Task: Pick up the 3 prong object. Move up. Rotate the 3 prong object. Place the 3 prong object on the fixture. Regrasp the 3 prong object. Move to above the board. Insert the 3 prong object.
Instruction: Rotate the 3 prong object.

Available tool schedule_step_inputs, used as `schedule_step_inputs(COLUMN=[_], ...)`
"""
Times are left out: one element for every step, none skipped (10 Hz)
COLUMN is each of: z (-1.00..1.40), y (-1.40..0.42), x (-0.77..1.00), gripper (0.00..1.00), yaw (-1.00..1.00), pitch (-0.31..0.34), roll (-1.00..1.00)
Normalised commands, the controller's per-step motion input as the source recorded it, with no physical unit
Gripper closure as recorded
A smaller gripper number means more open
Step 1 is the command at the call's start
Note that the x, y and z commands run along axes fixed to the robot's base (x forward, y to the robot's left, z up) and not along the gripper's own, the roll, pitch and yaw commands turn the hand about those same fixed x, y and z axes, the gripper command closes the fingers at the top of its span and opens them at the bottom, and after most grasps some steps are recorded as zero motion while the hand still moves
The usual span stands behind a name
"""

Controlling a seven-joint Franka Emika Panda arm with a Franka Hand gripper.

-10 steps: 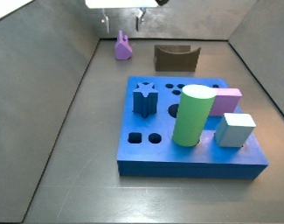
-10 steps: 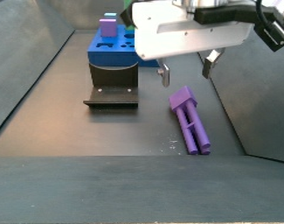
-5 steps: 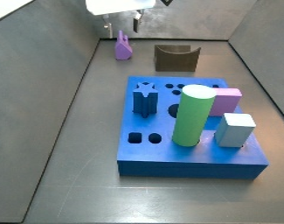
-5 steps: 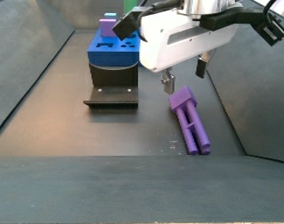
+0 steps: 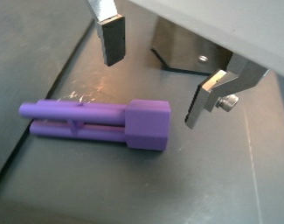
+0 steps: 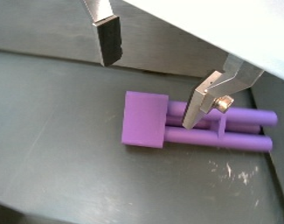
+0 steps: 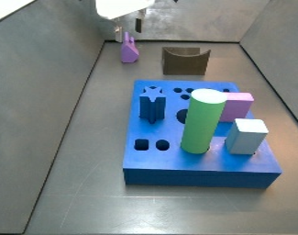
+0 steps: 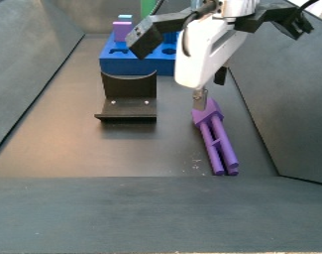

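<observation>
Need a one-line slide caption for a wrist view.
Open gripper poised over the 3 prong object lying flat.

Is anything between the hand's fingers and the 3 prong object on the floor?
No. In both wrist views the open hand hangs over the 3 prong object, with only bare floor and air between fingers and piece.

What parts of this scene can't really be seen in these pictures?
- The tool: both wrist views show its open fingers, but the picture edge cuts off the arm above.
- The 3 prong object: tiny in a side view, its prongs unreadable.
- The board: in a side view the robot's white body hides much of it.
- The fixture: mostly hidden behind the camera housing in a wrist view.
</observation>
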Motion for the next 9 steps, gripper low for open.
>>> schedule_step_inputs(z=[-0.04, -0.04, -0.04, -0.03, -0.03, -0.03, -0.03, -0.03, -0.03], y=[0.01, 0.01, 0.01, 0.01, 0.01, 0.01, 0.01, 0.01, 0.01], x=[0.03, 0.03, 0.03, 0.03, 0.03, 0.03, 0.03, 0.03, 0.03], gripper=[0.00, 0.00, 0.00, 0.00, 0.00, 0.00, 0.00, 0.00, 0.00], yaw=[1.00, 1.00, 1.00, 1.00, 1.00, 1.00, 1.00, 1.00, 1.00], pitch=[-0.003, -0.003, -0.003, -0.004, -0.004, -0.004, -0.004, -0.004, -0.005], roll=[0.01, 0.01, 0.01, 0.01, 0.01, 0.01, 0.01, 0.01, 0.01])
